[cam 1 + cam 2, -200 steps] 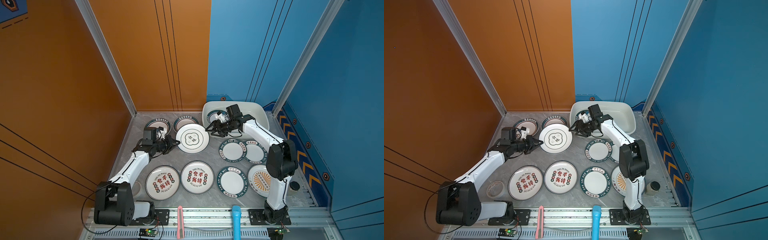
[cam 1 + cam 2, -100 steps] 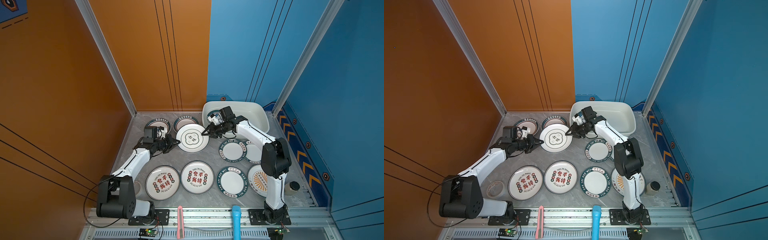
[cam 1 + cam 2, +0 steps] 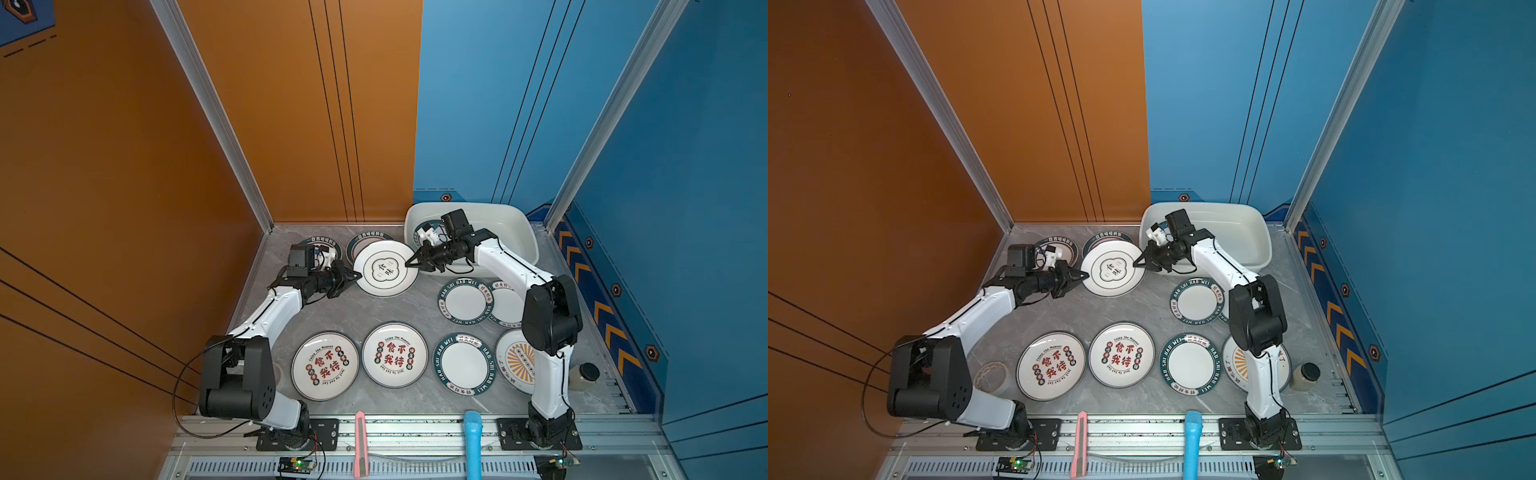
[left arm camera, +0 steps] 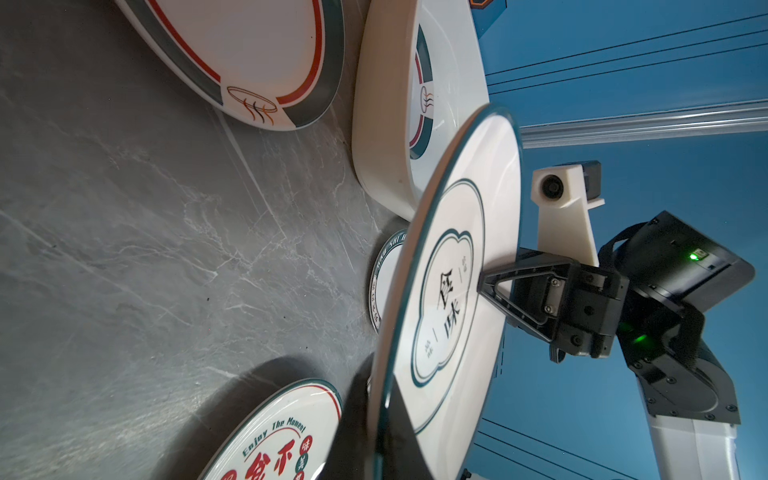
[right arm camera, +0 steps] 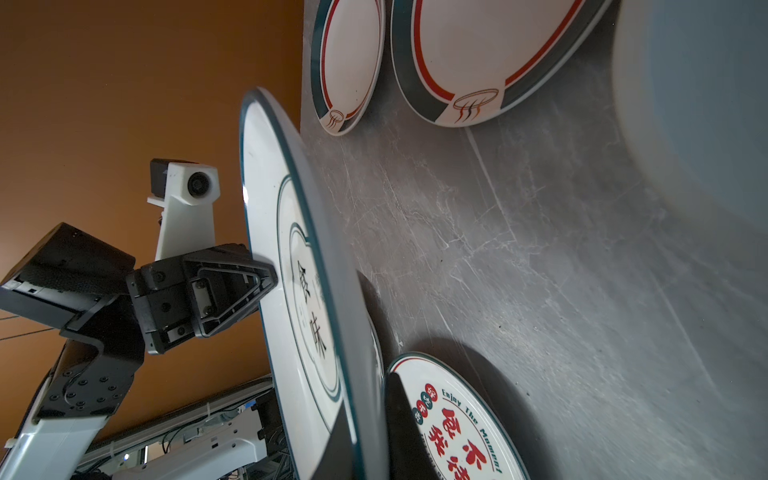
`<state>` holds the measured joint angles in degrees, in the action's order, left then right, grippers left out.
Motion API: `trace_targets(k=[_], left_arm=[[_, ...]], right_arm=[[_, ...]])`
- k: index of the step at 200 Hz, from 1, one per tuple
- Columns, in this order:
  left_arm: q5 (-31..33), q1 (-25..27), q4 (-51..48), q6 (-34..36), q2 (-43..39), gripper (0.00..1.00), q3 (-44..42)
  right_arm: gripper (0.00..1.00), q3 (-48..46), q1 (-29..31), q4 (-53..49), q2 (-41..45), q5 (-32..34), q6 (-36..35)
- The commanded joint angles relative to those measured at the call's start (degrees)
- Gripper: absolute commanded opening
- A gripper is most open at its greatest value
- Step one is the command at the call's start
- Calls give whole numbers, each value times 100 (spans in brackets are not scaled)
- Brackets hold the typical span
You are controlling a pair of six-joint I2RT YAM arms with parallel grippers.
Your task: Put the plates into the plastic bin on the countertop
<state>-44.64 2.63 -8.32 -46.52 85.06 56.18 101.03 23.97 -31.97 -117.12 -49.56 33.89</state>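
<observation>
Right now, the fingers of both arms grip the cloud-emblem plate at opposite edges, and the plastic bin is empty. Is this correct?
Not quite. The plastic bin is not empty: the left wrist view shows one green-rimmed plate inside. The left fingers and right fingers do grip the cloud-emblem plate at opposite edges.

Glossy plates (image 3: 385, 270), matt marble countertop (image 3: 353, 311)

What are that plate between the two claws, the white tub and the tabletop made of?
The lifted plate looks like glazed ceramic or melamine: glossy sheen. The plastic bin: smooth semi-gloss plastic, rolled rim. The countertop: grey veined slab, satin; stone or laminate unclear.
</observation>
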Motion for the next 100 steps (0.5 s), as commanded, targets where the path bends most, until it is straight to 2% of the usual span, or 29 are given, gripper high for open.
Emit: trace_targets(k=[1, 25, 45, 82, 92, 100], left_arm=[[-18, 63, 233, 73, 71, 1, 244], [-27, 62, 256, 64, 75, 11, 244], [-18, 63, 256, 73, 64, 29, 244], [-43, 38, 243, 195, 18, 55, 244], [-15, 29, 235, 234, -19, 76, 244], [35, 14, 200, 272, -60, 100, 244]], right_arm=[[0, 158, 44, -55, -110, 93, -5], [0, 374, -69, -41, -98, 359, 85], [0, 579, -175, -47, -131, 569, 214], [0, 951, -470, -60, -135, 964, 463], [0, 1009, -579, -64, -133, 1059, 530], [0, 1045, -677, -64, -135, 1141, 578]])
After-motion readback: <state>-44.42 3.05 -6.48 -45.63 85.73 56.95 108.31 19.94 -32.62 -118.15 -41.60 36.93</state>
